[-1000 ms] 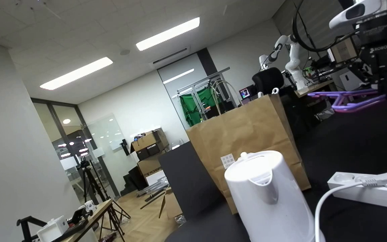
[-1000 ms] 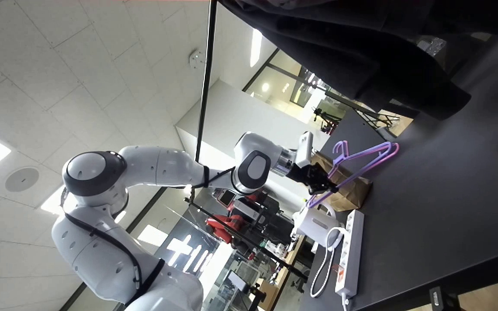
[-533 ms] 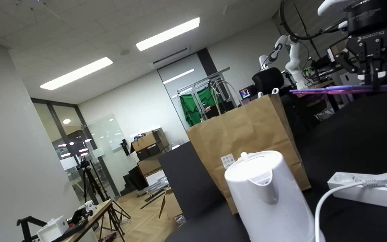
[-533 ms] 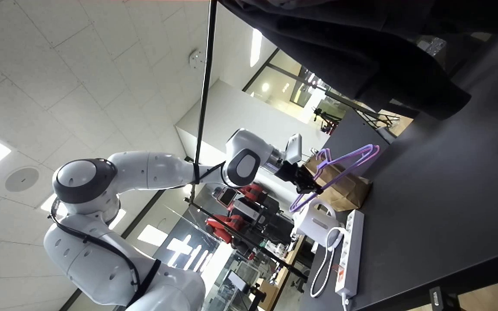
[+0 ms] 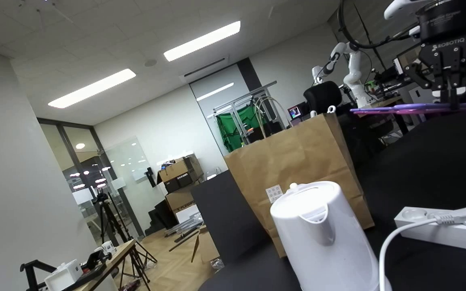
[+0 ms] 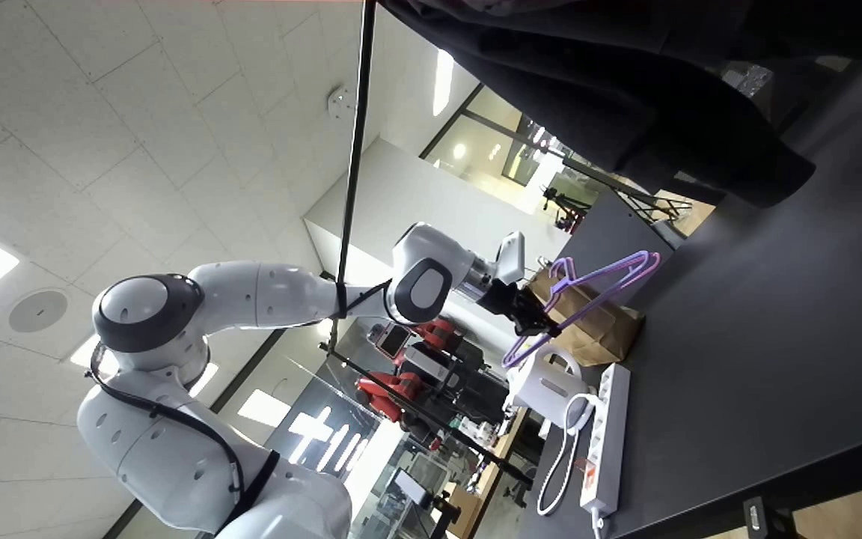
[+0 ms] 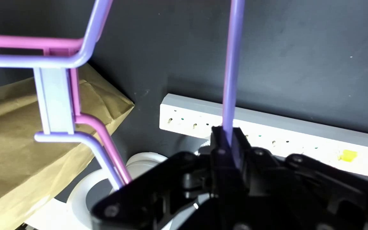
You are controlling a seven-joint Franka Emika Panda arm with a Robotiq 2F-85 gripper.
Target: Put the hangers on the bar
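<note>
1. The black tabletop (image 6: 760,322) fills the right side of the frame in an exterior view.
2. The white robot arm (image 6: 292,296) bends across that frame, from the lower left to the middle.
3. A thin black pole (image 6: 356,142) comes down from the top middle there. It could be the bar, but I cannot tell.
4. The brown paper bag (image 5: 293,161) stands right of the middle in both exterior views.
5. The hangers (image 7: 232,73), one purple and one pink, are up in the air, at the upper right in an exterior view, and not on a bar yet. They look like light, stiff, smooth plastic. They should be easy to lift, but they might slip or swing, and a hard bend could snap a thin part.
6. The white kettle (image 5: 326,234) is at the lower right in an exterior view.
7. The pincer (image 7: 227,135), low in the wrist view, pinches the long bottom rail; I cannot tell if both hangers are held tight. That seems a good place to hold, since the hooks (image 6: 570,269) are left free. The grip looks nearer one end, so the hangers could tip.
</note>
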